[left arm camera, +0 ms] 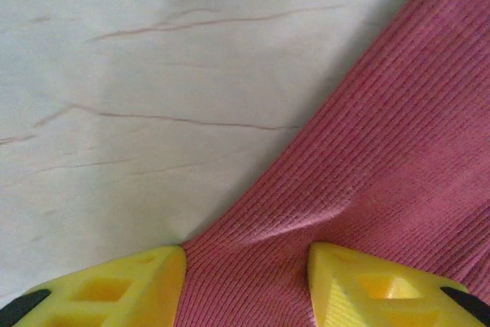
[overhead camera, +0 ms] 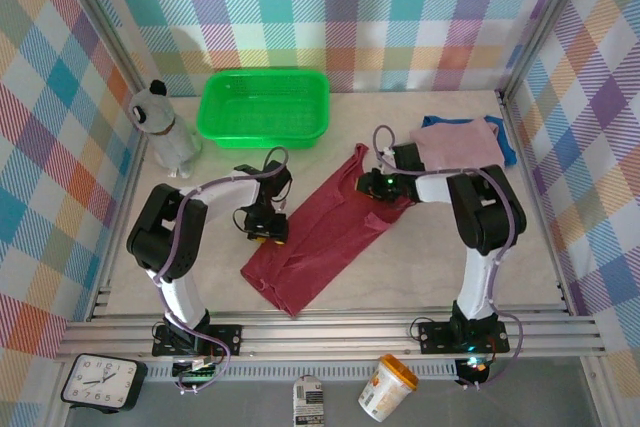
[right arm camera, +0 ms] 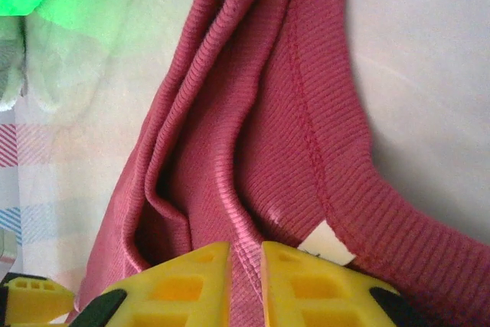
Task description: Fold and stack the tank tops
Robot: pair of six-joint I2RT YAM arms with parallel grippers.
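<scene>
Dark red tank top (overhead camera: pixel 318 237) flat, diagonal, mid desk (overhead camera: pixel 540 247). Right end effector (right arm camera: pixel 246 266) slightly parted, opening over bunched fold beside seam. Left end effector (left arm camera: pixel 245 269) parted, straddling cloth edge, no grip. Ribbed knit judged light, limp, stretchy; take seamed edges.

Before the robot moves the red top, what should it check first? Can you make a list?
1. Grip of the right gripper on the red top: not ok, fingers slightly apart and opening over a fold beside the white label.
2. Grip of the left gripper: not ok, fingers apart, cloth edge between them.
3. Red top flat: not ok, bunched in folds by the right gripper.
4. Stack spot ready: ok, the pink top lies on the blue top.
5. The green basket out of the way: ok, apart from the red top.
</scene>
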